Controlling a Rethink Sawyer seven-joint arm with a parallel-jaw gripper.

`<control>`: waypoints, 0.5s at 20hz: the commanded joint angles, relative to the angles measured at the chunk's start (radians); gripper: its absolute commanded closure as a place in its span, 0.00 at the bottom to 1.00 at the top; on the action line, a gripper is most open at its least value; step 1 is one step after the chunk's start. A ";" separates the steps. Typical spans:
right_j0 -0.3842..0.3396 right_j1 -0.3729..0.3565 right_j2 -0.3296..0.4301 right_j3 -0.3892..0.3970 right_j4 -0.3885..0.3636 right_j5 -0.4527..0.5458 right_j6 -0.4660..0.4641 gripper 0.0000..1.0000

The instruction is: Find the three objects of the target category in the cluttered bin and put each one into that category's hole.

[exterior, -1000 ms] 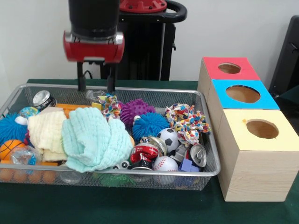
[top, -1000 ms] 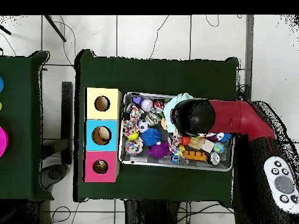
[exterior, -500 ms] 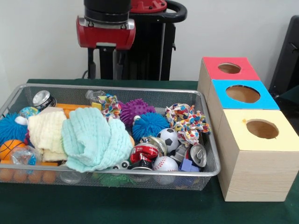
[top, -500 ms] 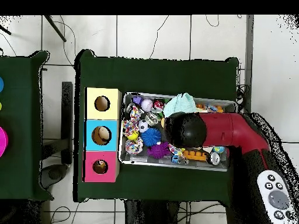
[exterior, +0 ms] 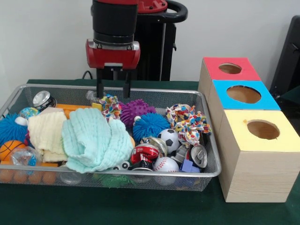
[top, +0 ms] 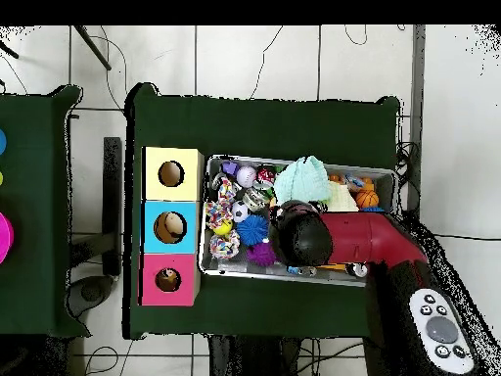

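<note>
My gripper (exterior: pixel 113 93) hangs open and empty over the far side of the wire bin (exterior: pixel 212 161). Its fingertips (exterior: pixel 100 93) are just above a colourful rope toy (exterior: pixel 110 105) and a clear plastic piece (exterior: pixel 95 97). In the bin lie a purple spiky ball (exterior: pixel 137 110), a blue spiky ball (exterior: pixel 150 125), a soccer ball (exterior: pixel 167 139), a baseball (exterior: pixel 165 165), a red can (exterior: pixel 144 153), a silver can (exterior: pixel 199 155) and a mint cloth (exterior: pixel 96 138). Right of the bin stand the red box (exterior: pixel 229 70), blue box (exterior: pixel 243 94) and yellow box (exterior: pixel 262 130), each with a round hole. In the overhead view the arm (top: pixel 301 238) hides the gripper.
A cream cloth (exterior: pixel 47 133), another can (exterior: pixel 43 99), an orange ball (exterior: pixel 9 149) and a blue fuzzy ball (exterior: pixel 7 126) fill the bin's left end. A second rope toy (exterior: pixel 187 122) lies by the right wall. The boxes (top: pixel 170 227) adjoin the bin (top: pixel 294 162) overhead.
The gripper has shifted right along the bin's far side, rising half a second ago and now lowered again. It stays open and empty. Nothing in the bin has moved.
</note>
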 commanded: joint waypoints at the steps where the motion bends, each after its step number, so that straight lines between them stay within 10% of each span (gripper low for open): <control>1: 0.057 0.099 -0.107 0.138 0.008 -0.153 0.276 0.00; 10: 0.117 0.144 -0.172 0.142 0.059 -0.244 0.271 0.00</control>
